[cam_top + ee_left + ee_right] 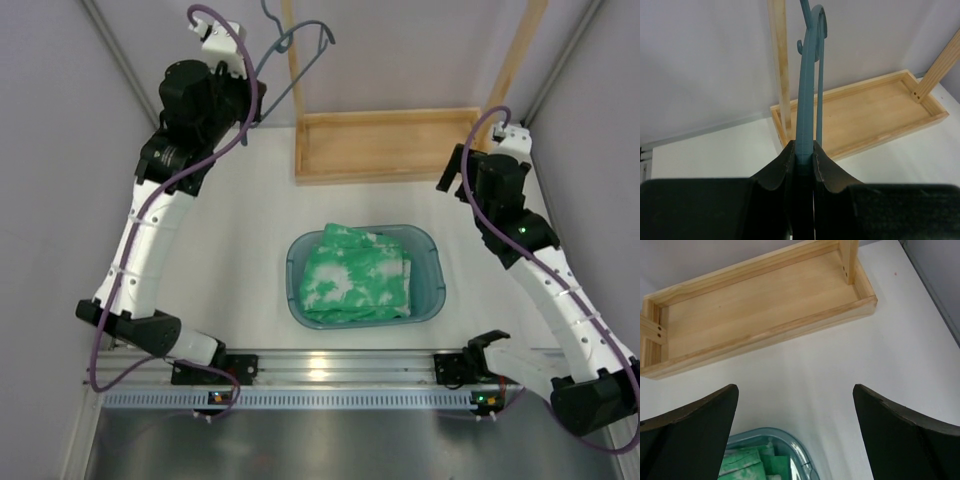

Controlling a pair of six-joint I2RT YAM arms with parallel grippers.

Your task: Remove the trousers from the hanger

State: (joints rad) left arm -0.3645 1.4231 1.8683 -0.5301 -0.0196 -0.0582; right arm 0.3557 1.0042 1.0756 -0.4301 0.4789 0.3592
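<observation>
Trousers (pixel 358 275): bright green cloth with white tie-dye blotches, lay folded inside the teal basin (pixel 432 290) at the middle of the desk (pixel 240 230). Hanger (pixel 806 90): thin, grey-blue, bare; stood raised at the far left with its hook uppermost, well apart from the trousers and beside an upright of the wooden rack (pixel 385 145). Left jaws: clamped tight on the hanger's frame. Right jaws: spread wide, gripping nothing, hovered over the desk between basin and rack.
</observation>
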